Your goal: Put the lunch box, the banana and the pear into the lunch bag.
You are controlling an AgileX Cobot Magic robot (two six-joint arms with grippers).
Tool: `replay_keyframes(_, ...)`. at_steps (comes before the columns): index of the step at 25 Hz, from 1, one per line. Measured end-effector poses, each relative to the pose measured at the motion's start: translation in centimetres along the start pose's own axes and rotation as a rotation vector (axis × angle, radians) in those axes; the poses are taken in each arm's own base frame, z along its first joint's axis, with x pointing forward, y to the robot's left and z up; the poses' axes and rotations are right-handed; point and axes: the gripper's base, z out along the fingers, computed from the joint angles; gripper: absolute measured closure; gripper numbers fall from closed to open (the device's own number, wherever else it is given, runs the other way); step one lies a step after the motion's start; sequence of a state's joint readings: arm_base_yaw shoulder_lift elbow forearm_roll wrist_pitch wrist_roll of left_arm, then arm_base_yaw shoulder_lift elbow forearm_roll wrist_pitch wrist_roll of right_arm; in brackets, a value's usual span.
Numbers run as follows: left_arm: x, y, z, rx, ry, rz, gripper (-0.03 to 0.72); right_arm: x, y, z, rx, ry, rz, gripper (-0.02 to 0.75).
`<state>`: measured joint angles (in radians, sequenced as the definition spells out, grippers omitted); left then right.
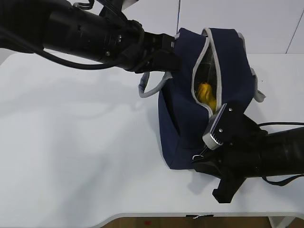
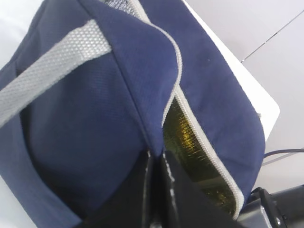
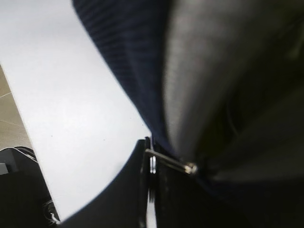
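Right end effector [image 3: 151,164] pinching metal ring pull [image 3: 171,161], left end effector [image 2: 156,164] clamping navy fabric lunch bag [image 1: 190,128]

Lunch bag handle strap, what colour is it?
Grey webbing on the handle strap of the navy lunch bag; clearest in the left wrist view.

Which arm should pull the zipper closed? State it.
Right. Its end effector is shut on the metal ring pull at the navy fabric lunch bag's lower corner; the left end effector pinches the bag's fabric edge.

Lunch bag [image 1: 190,123]: on my counter [image 1: 71,142], right of centre.
Banana [image 1: 207,93]: inside the bag's opening.
My left claw [image 1: 173,57]: at the bag's far-left edge.
My right claw [image 1: 202,154]: at its near end.
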<state>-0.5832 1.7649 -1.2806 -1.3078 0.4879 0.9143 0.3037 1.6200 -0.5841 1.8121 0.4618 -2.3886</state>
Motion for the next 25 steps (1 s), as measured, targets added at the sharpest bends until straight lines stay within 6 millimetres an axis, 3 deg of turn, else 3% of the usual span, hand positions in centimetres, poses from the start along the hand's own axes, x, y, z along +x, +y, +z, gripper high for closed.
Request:
replay_keyframes(5,0.01,-0.02,0.00,0.002,0.002,0.000,0.687,0.00,0.00,0.00,0.000,0.000,0.000,0.731)
replay_keyframes(7,0.11,-0.14,0.00,0.016,0.012,0.000,0.634,0.00,0.00,0.00,0.000,0.000,0.000,0.731)
replay_keyframes(9,0.25,-0.34,-0.01,0.037,0.028,0.000,0.503,0.00,0.00,0.00,0.000,0.000,0.000,0.731)
replay_keyframes(13,0.44,-0.59,-0.03,0.064,0.049,0.001,0.147,0.01,-0.01,0.00,0.001,0.001,0.000,0.731)
replay_keyframes(15,0.50,-0.67,-0.04,0.073,0.056,0.001,0.067,0.01,-0.02,0.00,0.002,0.001,0.002,0.731)
replay_keyframes(25,0.68,-1.00,-0.92,0.053,0.109,0.141,0.124,-0.01,0.00,0.00,0.000,-0.001,0.002,0.731)
